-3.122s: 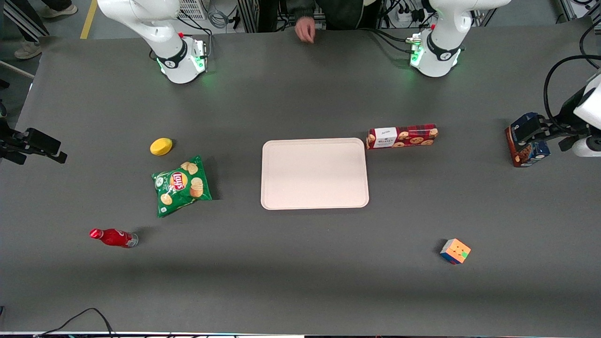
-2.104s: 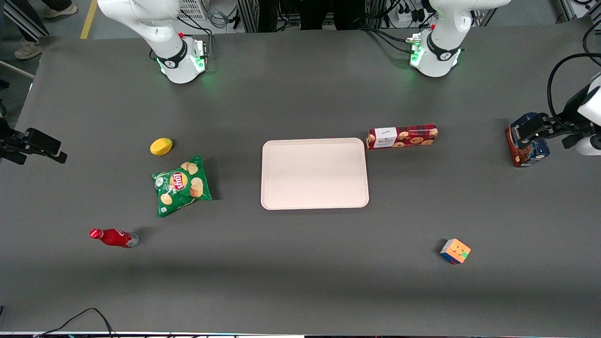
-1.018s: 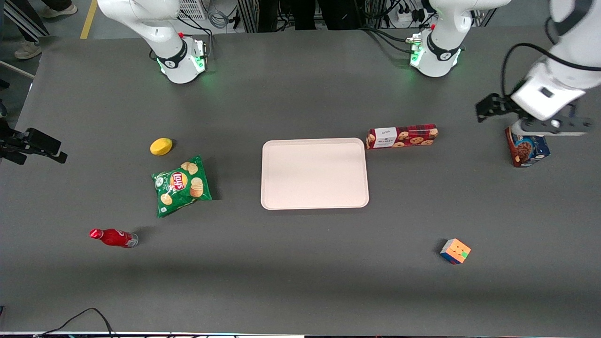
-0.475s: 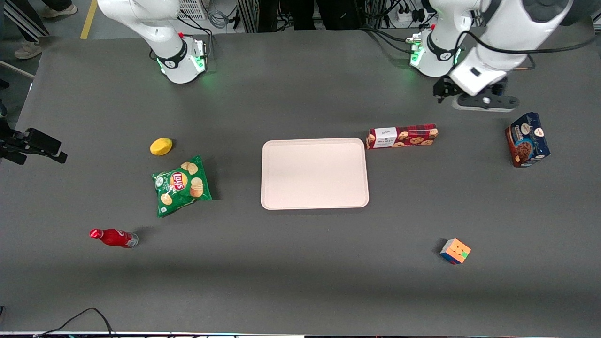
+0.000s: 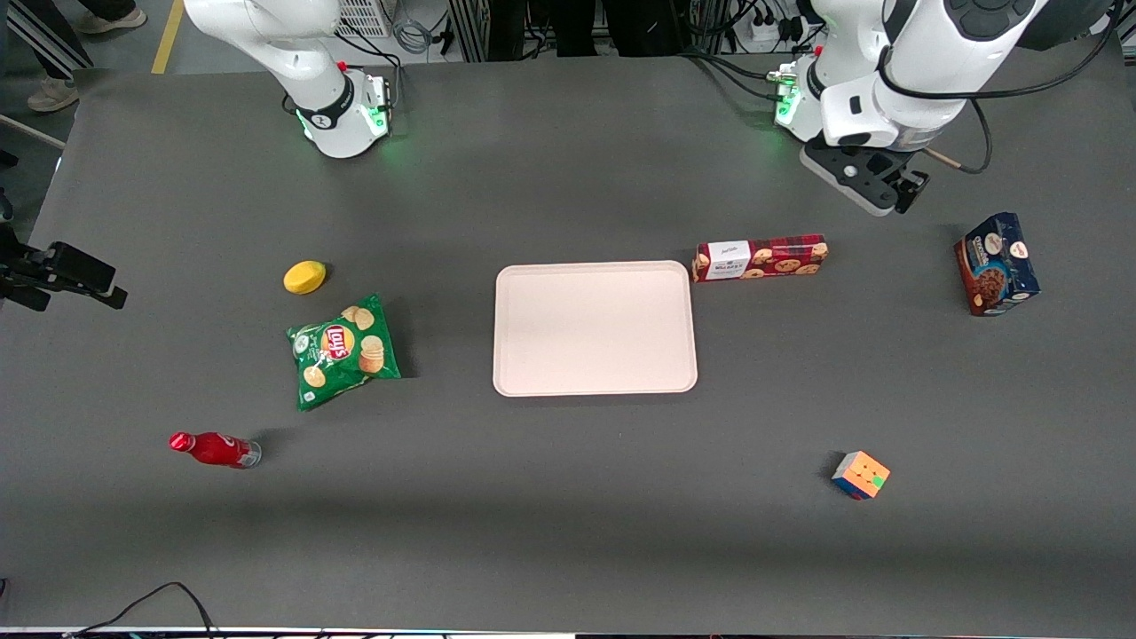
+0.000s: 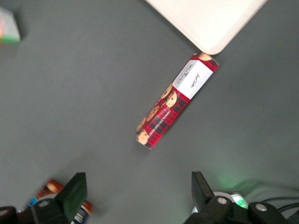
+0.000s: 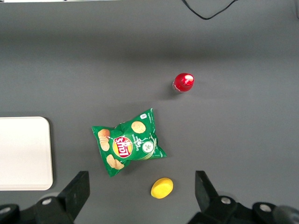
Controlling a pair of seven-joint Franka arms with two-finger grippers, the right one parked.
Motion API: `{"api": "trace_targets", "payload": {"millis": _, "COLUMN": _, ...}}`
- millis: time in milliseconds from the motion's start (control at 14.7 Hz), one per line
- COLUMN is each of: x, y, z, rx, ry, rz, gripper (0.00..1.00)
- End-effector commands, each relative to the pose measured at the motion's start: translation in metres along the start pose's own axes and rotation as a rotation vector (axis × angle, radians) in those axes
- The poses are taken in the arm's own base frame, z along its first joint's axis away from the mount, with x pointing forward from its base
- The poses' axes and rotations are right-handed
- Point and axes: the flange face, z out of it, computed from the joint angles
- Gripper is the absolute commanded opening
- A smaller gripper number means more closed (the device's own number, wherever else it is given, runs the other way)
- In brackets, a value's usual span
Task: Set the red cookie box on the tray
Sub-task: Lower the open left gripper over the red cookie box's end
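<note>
rubik's cube (image 5: 860, 475) sits nearest the front camera, loose on the dark surface (image 5: 568, 515), well away from the job. next back is the tray (image 5: 595, 327), flat, nothing on it. red cookie box (image 5: 760, 257) lies on its long side on the surface just beside the tray's corner that is farther from the camera and toward the working arm's end; from the wrist view its white-label end (image 6: 192, 80) looks almost touching the tray rim (image 6: 211, 46), can't tell if it actually touches. blue-and-brown cookie box (image 5: 996, 264) stands well apart toward the working arm's end, not the target. farthest back, the gripper (image 5: 874, 182) hangs above the surface, farther from the camera than the red box and a bit toward the working arm's end, holding nothing. in the wrist view the two fingers (image 6: 74, 193) stand wide apart, box framed between them but lying at a slant to the jaws.

step in hand looks like the approach, task barely started. to do it well: centre over the box's middle, turn the wrist so the jaws close across the narrow width, not the length. come straight down so a finger doesn't clip the tray rim or shove the box. grab mid-length or it will likely tip. then lift clear of the rim and set it flat inside the tray.
</note>
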Motion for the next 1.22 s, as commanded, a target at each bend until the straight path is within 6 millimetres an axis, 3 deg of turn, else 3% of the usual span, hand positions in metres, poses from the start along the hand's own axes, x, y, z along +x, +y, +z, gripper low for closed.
{"api": "trace_targets", "payload": {"millis": 0, "x": -0.015, "y": 0.009, "z": 0.018, "rx": 0.064, "ry": 0.048, "rz": 0.235, "gripper": 1.00}}
{"api": "trace_targets", "payload": {"millis": 204, "x": -0.024, "y": 0.031, "z": 0.032, "rx": 0.097, "ry": 0.046, "rz": 0.294, "gripper": 1.00}}
{"api": "trace_targets", "payload": {"millis": 543, "x": -0.006, "y": 0.077, "z": 0.055, "rx": 0.198, "ry": 0.072, "rz": 0.427, "gripper": 1.00}}
{"api": "trace_targets", "payload": {"millis": 747, "x": -0.002, "y": 0.078, "z": 0.078, "rx": 0.083, "ry": 0.127, "rz": 0.368, "gripper": 1.00}}
{"api": "trace_targets", "payload": {"millis": 1154, "x": -0.012, "y": 0.089, "z": 0.136, "rx": 0.113, "ry": 0.104, "rz": 0.391, "gripper": 1.00}}
